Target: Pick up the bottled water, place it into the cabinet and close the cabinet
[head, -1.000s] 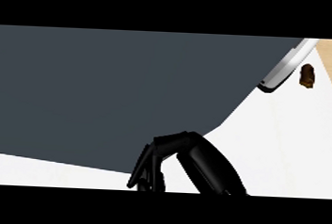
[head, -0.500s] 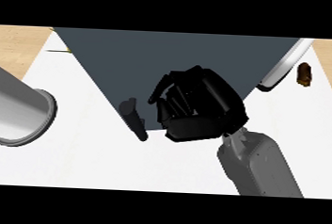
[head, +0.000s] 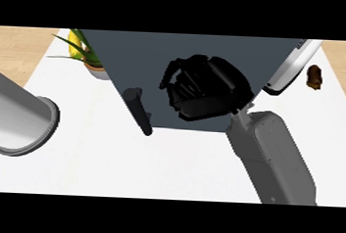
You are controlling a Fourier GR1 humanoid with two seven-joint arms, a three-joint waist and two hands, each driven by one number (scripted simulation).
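Note:
The dark grey cabinet (head: 135,58) fills the upper middle of the head view, with a dark handle (head: 140,112) near its lower left corner. My right hand (head: 210,90) lies against the cabinet's dark front, right of the handle, with relaxed fingers (head: 179,82) pointing up and left and nothing in them. Its grey forearm (head: 272,154) comes up from the lower right. A grey cylinder stands at the left edge; my left arm is out of view. No bottled water is visible.
A potted plant (head: 88,53) stands at the cabinet's upper left corner. A white-grey panel edge (head: 290,65) slants along the cabinet's right side, and a small brown object (head: 315,78) lies beyond it. The white counter (head: 166,162) spreads below.
My right hand has risen from the lower edge to the middle of the cabinet's front. The dark front has narrowed, and the handle, grey cylinder and plant have come into view.

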